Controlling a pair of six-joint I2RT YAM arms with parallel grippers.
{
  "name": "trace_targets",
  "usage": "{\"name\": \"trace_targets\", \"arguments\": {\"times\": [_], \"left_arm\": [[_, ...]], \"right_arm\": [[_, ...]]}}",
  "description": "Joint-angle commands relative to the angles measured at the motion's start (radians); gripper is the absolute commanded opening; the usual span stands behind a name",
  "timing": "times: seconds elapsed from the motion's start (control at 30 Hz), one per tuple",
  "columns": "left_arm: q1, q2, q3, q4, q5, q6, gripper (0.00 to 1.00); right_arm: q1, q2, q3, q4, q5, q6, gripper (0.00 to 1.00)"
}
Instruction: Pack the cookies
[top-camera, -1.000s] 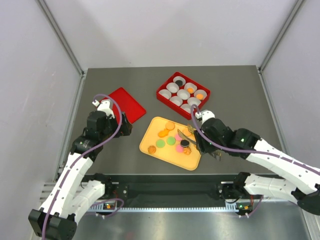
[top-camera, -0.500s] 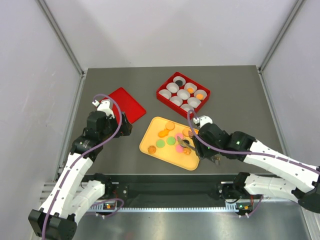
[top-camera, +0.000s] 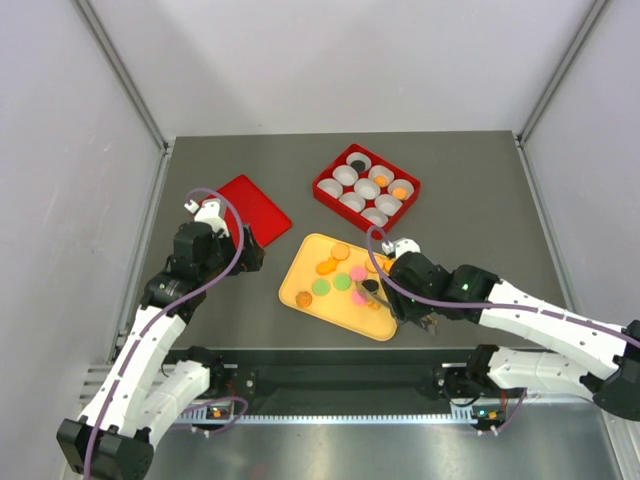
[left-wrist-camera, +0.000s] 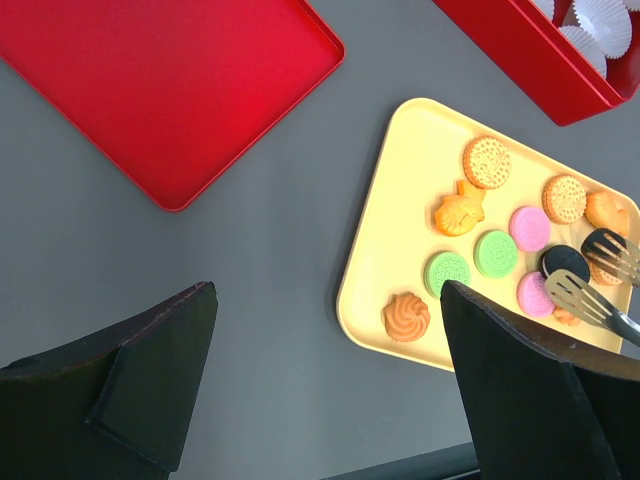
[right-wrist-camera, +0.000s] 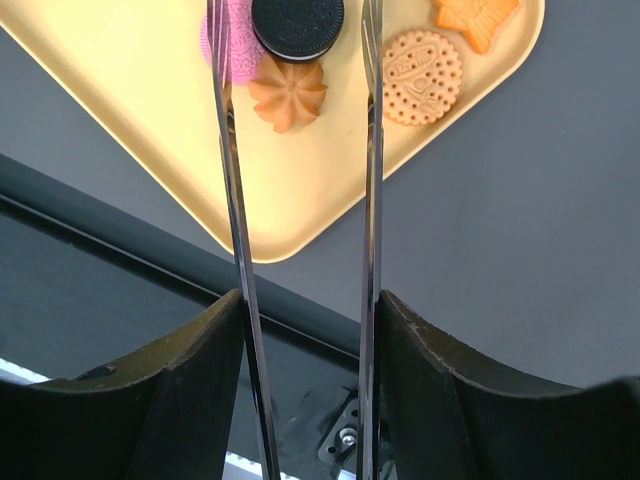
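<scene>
Your right end effector has come down lower over the yellow tray in the last second. It is clamped on the tongs, whose blades have eased slightly apart and now straddle the black cookie without closing on it. That looks like the start of the next pick. The rest of the cookies lie loose on the tray, a pink one and an orange swirl touching the black one, so squeeze carefully or you may drag a neighbour along. Three paper cups in the red box already hold cookies. Your left end effector has not moved. It hangs fully spread and empty above the surface beside the red lid.
</scene>
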Motion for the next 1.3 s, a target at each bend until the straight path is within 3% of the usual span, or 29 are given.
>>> {"name": "trace_targets", "arguments": {"times": [0.0, 0.67, 1.27], "left_arm": [[-0.002, -0.017, 0.003, 0.022, 0.009, 0.013, 0.99], [-0.002, -0.017, 0.001, 0.021, 0.002, 0.011, 0.98], [-0.002, -0.018, 0.001, 0.019, -0.006, 0.010, 0.98]], "right_arm": [[0.020, 0.006, 0.001, 0.054, 0.015, 0.015, 0.54], [0.020, 0.017, 0.010, 0.068, 0.034, 0.007, 0.44], [-0.004, 0.003, 0.167, -0.012, 0.100, -0.060, 0.37]]}}
